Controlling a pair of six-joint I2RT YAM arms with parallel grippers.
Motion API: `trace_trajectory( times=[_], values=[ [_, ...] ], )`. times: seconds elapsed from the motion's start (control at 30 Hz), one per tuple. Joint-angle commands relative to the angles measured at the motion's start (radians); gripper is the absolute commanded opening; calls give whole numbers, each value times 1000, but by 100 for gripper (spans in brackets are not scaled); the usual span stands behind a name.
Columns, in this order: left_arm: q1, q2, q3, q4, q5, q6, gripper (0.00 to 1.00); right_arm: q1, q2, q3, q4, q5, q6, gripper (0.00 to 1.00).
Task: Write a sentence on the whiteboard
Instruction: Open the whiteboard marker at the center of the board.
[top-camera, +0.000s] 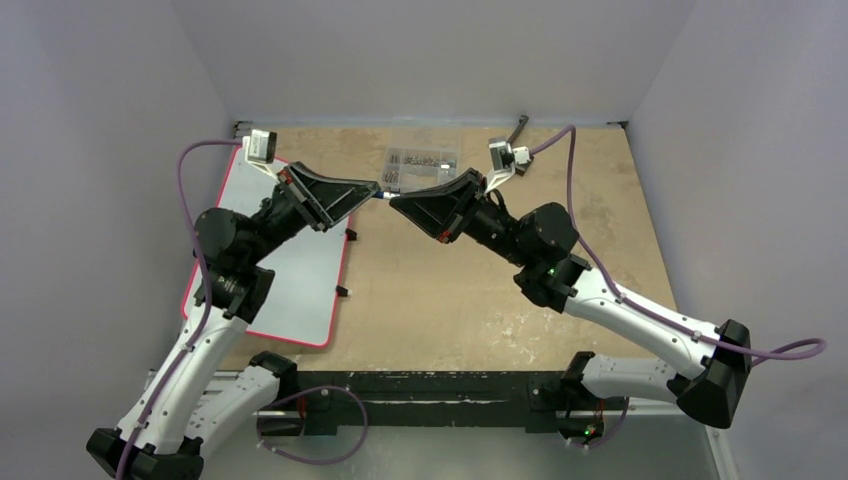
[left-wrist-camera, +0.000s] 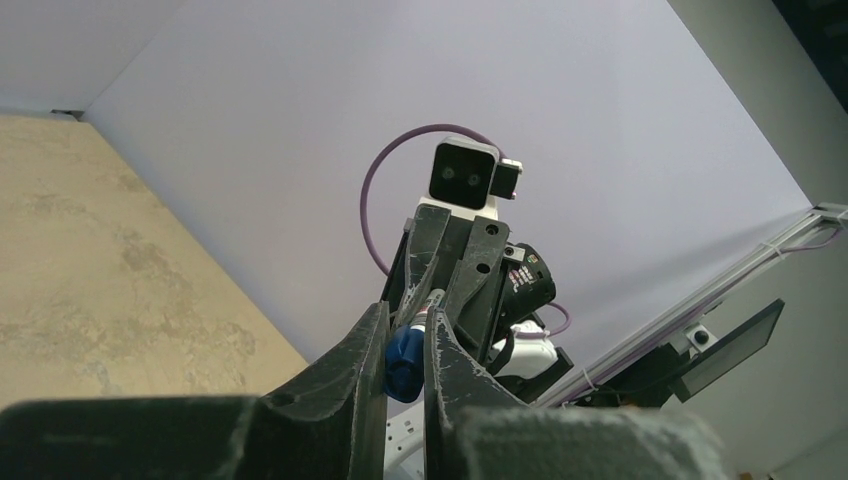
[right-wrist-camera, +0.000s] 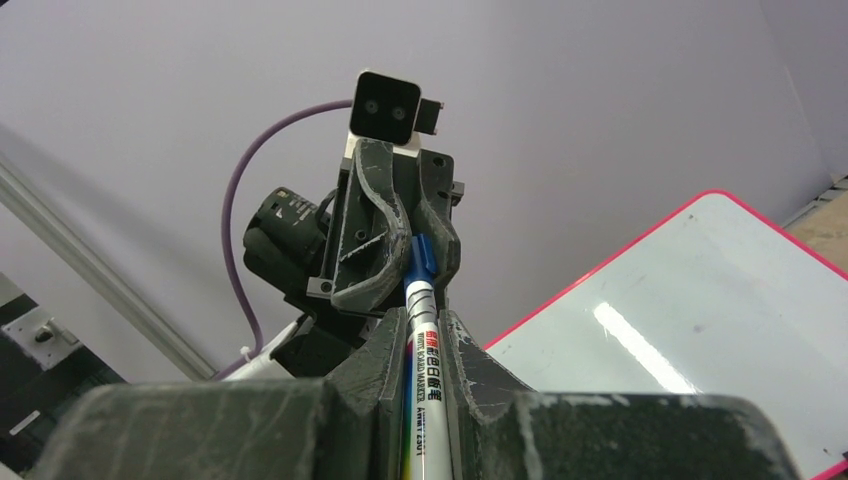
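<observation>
The whiteboard (top-camera: 300, 290), white with a red rim, lies flat at the left of the table and also shows in the right wrist view (right-wrist-camera: 700, 320). Its visible surface is blank, and no sentence shows on it. My two grippers meet tip to tip above the table's middle. My right gripper (top-camera: 397, 201) (right-wrist-camera: 425, 325) is shut on the white barrel of a whiteboard marker (right-wrist-camera: 424, 380). My left gripper (top-camera: 373, 189) (left-wrist-camera: 405, 330) is shut on the marker's blue cap (left-wrist-camera: 403, 362). The left arm hides part of the board.
A clear plastic compartment box (top-camera: 422, 166) with small parts sits at the back middle. A black tool (top-camera: 520, 128) lies at the back wall. Small black clips (top-camera: 351, 235) sit at the board's right edge. Purple cables loop off both wrists.
</observation>
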Motion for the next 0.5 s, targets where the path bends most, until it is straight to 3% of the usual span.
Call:
trace_trajectory(
  times=[0.0, 0.23, 0.47],
  values=[
    [-2, -2, -13, 41, 13, 37, 0, -4, -25, -10, 10, 22, -5, 0],
    [0, 12, -66, 173, 2, 52, 0, -34, -72, -53, 5, 45, 77, 0],
    [0, 56, -49, 205, 10, 65, 0, -72, -136, -72, -47, 52, 106, 0]
  ],
)
